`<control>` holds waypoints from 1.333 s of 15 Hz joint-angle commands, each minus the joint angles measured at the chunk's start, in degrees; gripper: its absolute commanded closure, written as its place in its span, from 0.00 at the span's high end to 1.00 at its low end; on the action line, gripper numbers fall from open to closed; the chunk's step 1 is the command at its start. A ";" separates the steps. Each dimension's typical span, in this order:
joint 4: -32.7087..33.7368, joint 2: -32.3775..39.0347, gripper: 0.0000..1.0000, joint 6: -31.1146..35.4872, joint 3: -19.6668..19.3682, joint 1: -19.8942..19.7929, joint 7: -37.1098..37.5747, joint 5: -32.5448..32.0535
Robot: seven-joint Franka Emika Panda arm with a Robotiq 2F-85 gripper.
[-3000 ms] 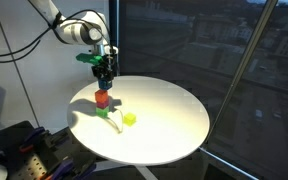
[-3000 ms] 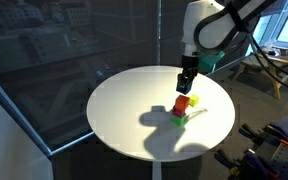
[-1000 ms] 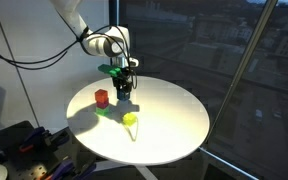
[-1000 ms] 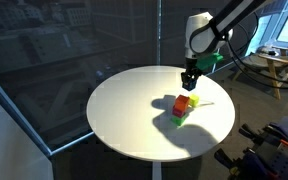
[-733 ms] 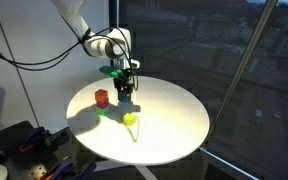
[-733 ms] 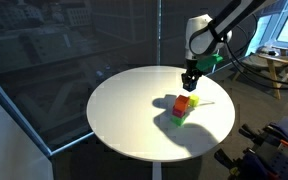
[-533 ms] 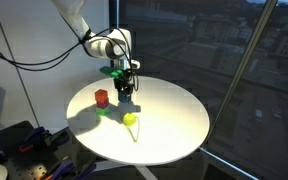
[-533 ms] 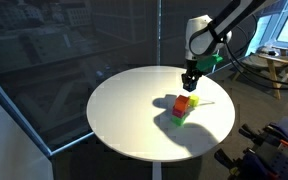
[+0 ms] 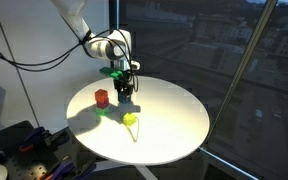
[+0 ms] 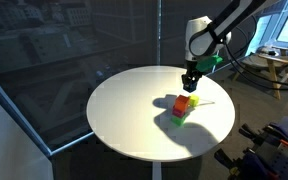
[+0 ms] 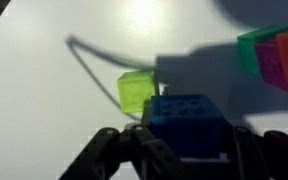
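Note:
In the wrist view my gripper is shut on a blue studded block, which fills the gap between the dark fingers. Just beyond it on the white table lies a yellow-green block. A red block, a magenta block and a green block sit together at the upper right. In both exterior views the gripper hangs low over the round table, beside the red block that rests on the magenta block, on top of the green block. The yellow-green block lies nearer the table's front.
The round white table stands by dark glass walls. A thin cable's shadow lies on it near the blocks. Dark equipment sits on the floor by the table.
Three seconds ago the gripper hung right over the red block; it now stands to one side of it, lower. Nothing has moved over the last second.

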 commanded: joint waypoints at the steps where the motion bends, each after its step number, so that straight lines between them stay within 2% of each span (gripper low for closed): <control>1: 0.07 0.01 0.56 -0.09 -0.02 0.01 -0.04 0.03; 3: 0.07 0.01 0.56 -0.09 -0.01 0.01 -0.04 0.03; 4: 0.07 0.01 0.31 -0.09 -0.01 0.01 -0.05 0.03; 11: 1.87 0.70 0.31 -0.72 -0.59 -0.50 1.70 0.98; 20: 4.70 3.45 0.31 -1.27 -1.16 -2.47 0.14 1.80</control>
